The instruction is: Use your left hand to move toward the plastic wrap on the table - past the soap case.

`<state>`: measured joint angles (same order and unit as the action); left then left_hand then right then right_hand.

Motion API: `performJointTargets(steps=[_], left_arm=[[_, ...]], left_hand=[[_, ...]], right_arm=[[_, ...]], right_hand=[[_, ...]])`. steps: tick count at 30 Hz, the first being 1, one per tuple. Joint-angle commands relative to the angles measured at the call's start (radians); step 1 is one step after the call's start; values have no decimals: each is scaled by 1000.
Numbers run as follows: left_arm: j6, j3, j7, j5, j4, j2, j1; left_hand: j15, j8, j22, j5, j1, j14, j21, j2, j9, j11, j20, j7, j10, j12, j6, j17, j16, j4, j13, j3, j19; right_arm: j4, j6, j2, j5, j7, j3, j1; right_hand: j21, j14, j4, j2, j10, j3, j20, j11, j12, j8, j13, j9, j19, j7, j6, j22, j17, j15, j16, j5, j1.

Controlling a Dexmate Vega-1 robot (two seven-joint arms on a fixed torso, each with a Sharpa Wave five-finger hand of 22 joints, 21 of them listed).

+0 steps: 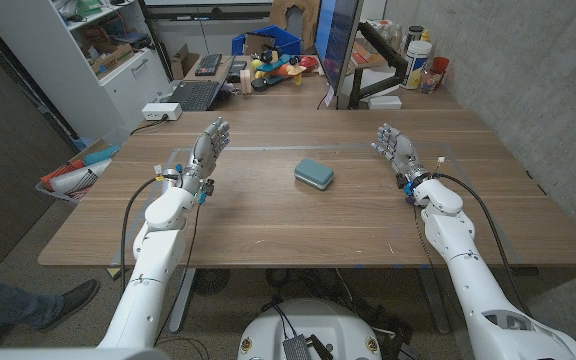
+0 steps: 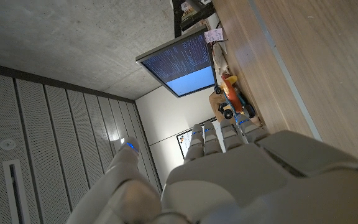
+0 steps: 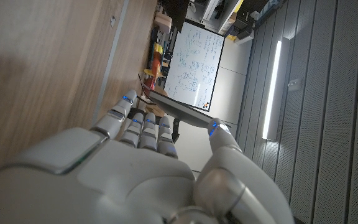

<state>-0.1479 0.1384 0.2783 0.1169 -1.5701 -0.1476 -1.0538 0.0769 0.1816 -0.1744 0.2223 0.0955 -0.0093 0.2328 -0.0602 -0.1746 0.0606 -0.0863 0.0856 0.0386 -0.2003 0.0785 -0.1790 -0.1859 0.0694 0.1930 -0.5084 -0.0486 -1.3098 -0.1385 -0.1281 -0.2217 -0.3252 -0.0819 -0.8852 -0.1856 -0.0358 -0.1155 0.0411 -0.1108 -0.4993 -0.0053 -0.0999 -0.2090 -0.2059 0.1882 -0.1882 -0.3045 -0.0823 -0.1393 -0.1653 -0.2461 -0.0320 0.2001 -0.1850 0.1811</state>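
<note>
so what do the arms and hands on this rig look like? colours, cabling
Both arms are glossy white, rounded shells. The left hand and right hand are light grey, with segmented fingers that carry small blue lights near the tips. A black cable loops outside each forearm to the wrist, where there are blue fittings.

The strip at left centre of the head view is a grey tape line partly hidden behind the left robot hand. Clutter beyond the worktop along the upper edge includes a keyboard, a colourful toy plane and a blue bin.

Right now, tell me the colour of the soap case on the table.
Teal, a muted blue-green: the soap case shows best in the head view.
</note>
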Motion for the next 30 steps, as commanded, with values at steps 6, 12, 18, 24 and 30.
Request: performJointTargets(steps=[6,12,18,24,30], left_arm=[[0,5,-34,-65,-55,-23,-42],[-6,11,-38,-65,-62,-20,-52],[-7,14,-43,-75,-69,-22,-62],[-2,11,-54,-104,-82,-32,-73],[-1,12,-64,-130,-105,-42,-88]], left_hand=[[2,6,-4,-2,9,0,-5,5,-3,1,-7,4,-3,-9,5,-3,-3,5,4,-1,1],[3,6,-4,-3,10,0,-7,6,-3,2,-8,4,-2,-10,6,-3,-3,7,4,-1,1],[3,7,-4,-3,11,1,-8,6,-3,0,-9,4,-1,-10,8,-3,-3,8,4,0,2],[3,8,-4,-3,13,2,-9,7,-3,0,-10,4,-1,-10,11,-3,-4,9,4,0,3],[3,8,-4,-4,15,2,-11,8,-3,1,-10,5,0,-10,12,-3,-4,11,4,-1,3]], right_arm=[[6,-10,1,-2,-1,-5,2],[9,-11,2,-2,-1,-4,4],[14,-11,4,-2,-3,-3,6],[20,-11,6,0,-4,0,10],[25,-12,8,0,-3,0,14]], right_hand=[[-5,-4,-3,12,-9,5,5,4,2,0,5,-2,0,2,-10,-5,0,0,6,-7,2],[-5,-6,-3,13,-9,7,5,4,3,1,5,-2,0,2,-10,-5,2,1,7,-7,2],[-5,-6,-3,13,-11,9,5,2,3,1,5,-2,0,3,-11,-5,3,1,7,-7,2],[-5,-6,-4,14,-11,10,5,2,3,2,5,-2,0,3,-12,-5,4,1,7,-7,2],[-5,-6,-4,15,-12,12,6,2,3,2,5,-2,1,2,-12,-5,5,1,8,-7,1]])
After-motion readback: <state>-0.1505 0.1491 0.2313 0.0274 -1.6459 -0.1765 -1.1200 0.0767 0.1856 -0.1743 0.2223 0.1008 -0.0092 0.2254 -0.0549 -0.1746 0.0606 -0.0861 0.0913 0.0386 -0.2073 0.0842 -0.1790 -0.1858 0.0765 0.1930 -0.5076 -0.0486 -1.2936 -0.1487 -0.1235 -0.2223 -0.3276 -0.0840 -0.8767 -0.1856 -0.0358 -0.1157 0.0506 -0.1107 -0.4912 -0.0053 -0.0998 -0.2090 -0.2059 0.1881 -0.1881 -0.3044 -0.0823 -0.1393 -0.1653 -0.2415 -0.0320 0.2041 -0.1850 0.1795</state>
